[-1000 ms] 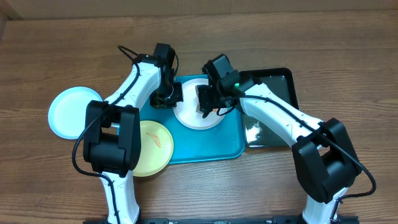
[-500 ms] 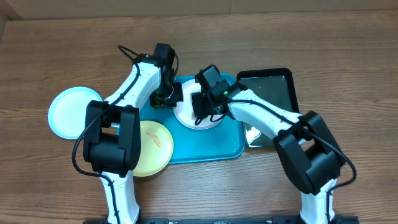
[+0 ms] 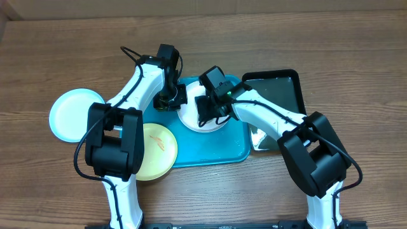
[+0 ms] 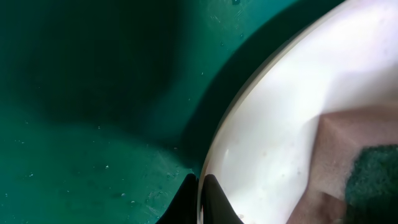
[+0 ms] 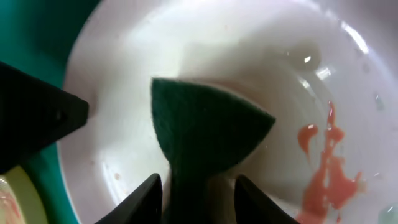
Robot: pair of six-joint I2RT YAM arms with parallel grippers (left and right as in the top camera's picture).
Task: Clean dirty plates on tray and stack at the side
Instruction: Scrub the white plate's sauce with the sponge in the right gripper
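Note:
The white plate (image 3: 205,118) lies on the turquoise tray (image 3: 219,145). My left gripper (image 3: 172,100) is shut on its left rim; in the left wrist view the fingertips (image 4: 200,202) pinch the white plate's edge (image 4: 292,112). My right gripper (image 3: 208,109) is shut on a dark green sponge (image 5: 205,134) and presses it on the white plate (image 5: 124,93). An orange-red smear (image 5: 326,168) lies on the plate to the right of the sponge. The pale yellow plate (image 3: 156,150), smeared, sits at the tray's left front corner. The mint-blue plate (image 3: 71,114) lies on the table at the left.
A glossy black tray (image 3: 280,95) lies against the turquoise tray's right side. The wooden table (image 3: 356,76) surrounds everything. Both arms cross over the tray's back half.
My right gripper with the sponge has moved left across the white plate since a second ago. The left gripper keeps hold of the plate's rim.

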